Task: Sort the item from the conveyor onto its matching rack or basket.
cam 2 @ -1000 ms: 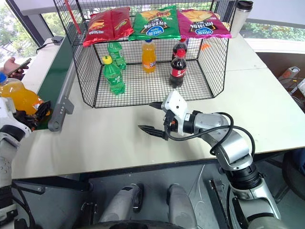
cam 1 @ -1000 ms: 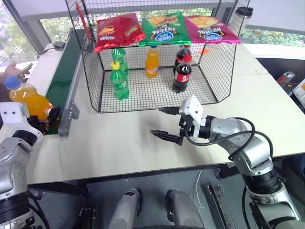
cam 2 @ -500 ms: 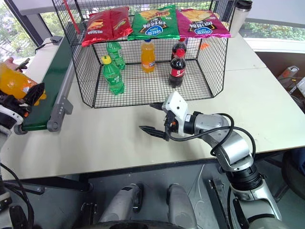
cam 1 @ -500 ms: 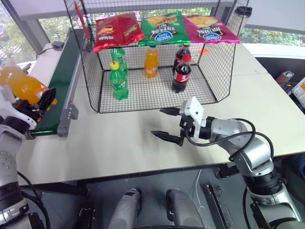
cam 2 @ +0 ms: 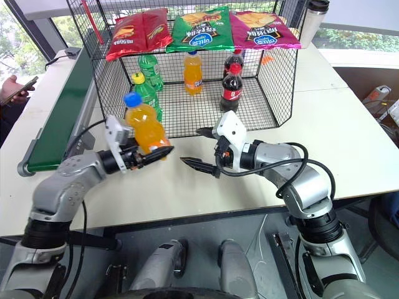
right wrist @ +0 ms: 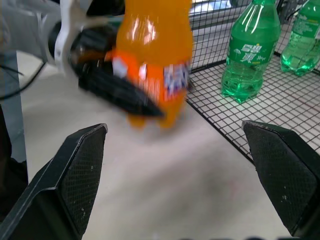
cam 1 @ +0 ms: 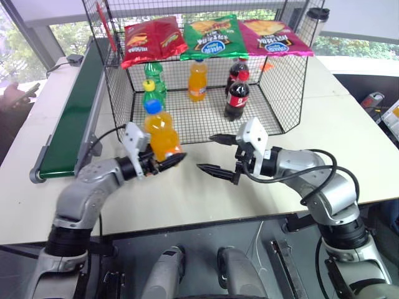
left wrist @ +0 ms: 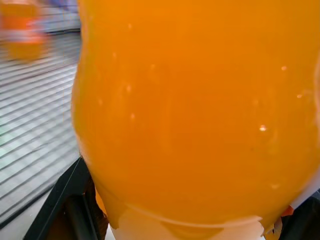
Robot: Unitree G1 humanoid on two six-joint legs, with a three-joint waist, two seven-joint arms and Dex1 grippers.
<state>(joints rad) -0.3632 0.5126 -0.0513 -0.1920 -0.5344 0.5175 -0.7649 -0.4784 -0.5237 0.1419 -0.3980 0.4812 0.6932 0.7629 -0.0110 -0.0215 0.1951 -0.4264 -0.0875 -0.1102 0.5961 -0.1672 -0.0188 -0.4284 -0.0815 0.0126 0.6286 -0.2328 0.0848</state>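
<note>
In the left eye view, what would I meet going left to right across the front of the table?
Conveyor → left gripper, holding the blue-capped orange soda bottle → right gripper, open, holding nothing.

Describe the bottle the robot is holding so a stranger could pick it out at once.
Start at the large black wire cage on the white table. Just in front of its open side, the left end effector is shut on an orange soda bottle. Its place outside the cage sets it apart from the other blue-capped orange bottle inside.
</note>
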